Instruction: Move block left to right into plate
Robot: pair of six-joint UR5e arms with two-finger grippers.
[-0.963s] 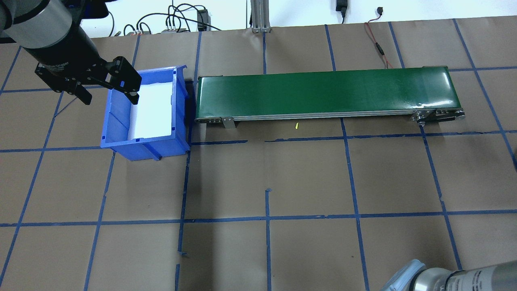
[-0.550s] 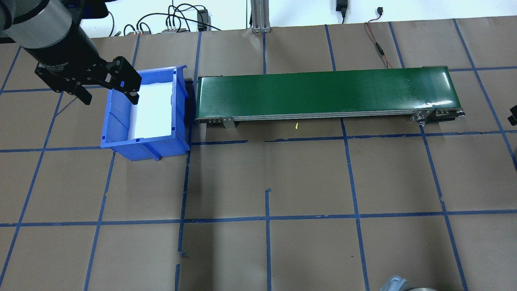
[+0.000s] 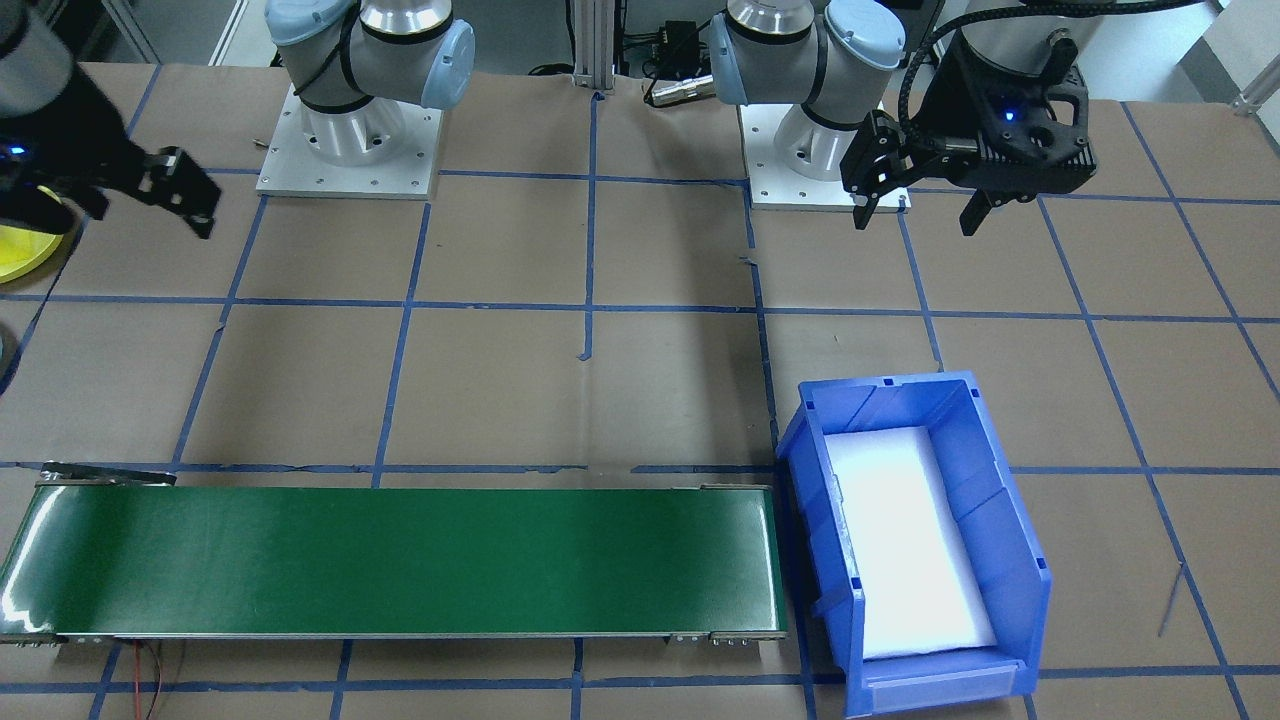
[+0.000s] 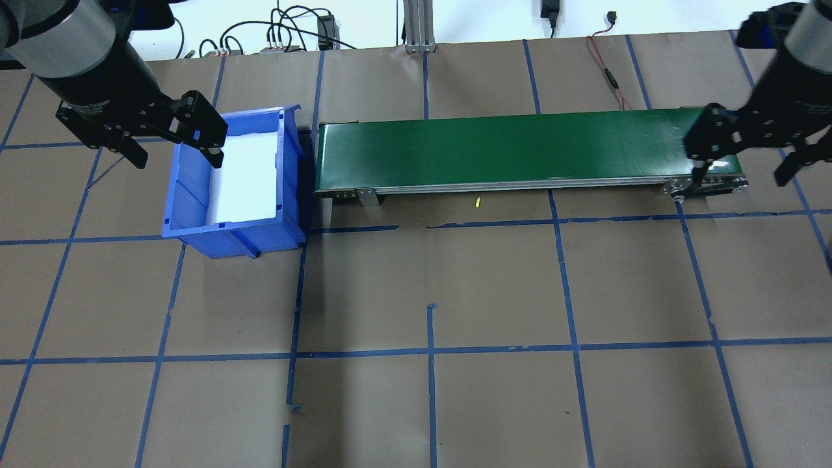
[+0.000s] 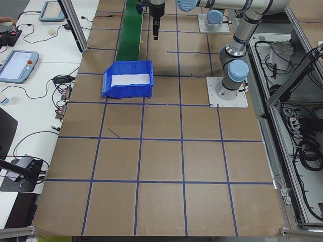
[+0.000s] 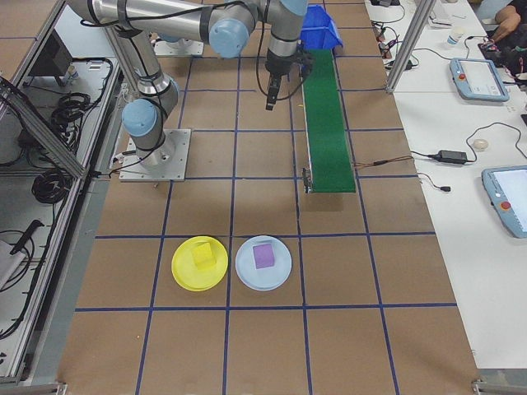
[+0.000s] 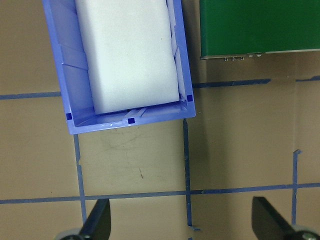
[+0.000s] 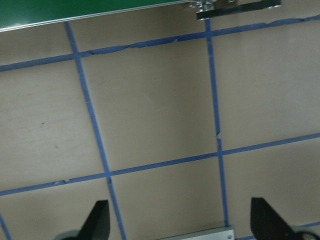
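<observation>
The yellow plate [image 6: 185,276] lies on the table beyond the conveyor's right end, with a yellow block [image 6: 202,257] inside it. A sliver of the plate [image 3: 18,258] also shows in the front-facing view. My right gripper [image 4: 741,172] hangs open and empty over the table in front of the right end of the green conveyor [image 4: 520,148]. It also shows in the right wrist view [image 8: 181,222] and the front-facing view [image 3: 115,205]. My left gripper [image 4: 172,146] hangs open and empty above the table in front of the blue bin [image 4: 188,224]. The left gripper also appears in two other views [image 3: 918,215] [image 7: 182,227].
A pale blue plate [image 6: 280,276] beside the yellow one holds a purple block [image 6: 263,255]. The blue bin is lined with white foam [image 4: 247,175] and holds no block. The conveyor belt is bare. A small yellow scrap [image 4: 477,202] lies in front of it.
My right arm has swung up from the bottom right corner of the overhead view to above the table in front of the conveyor's right end. The left arm has not moved.
</observation>
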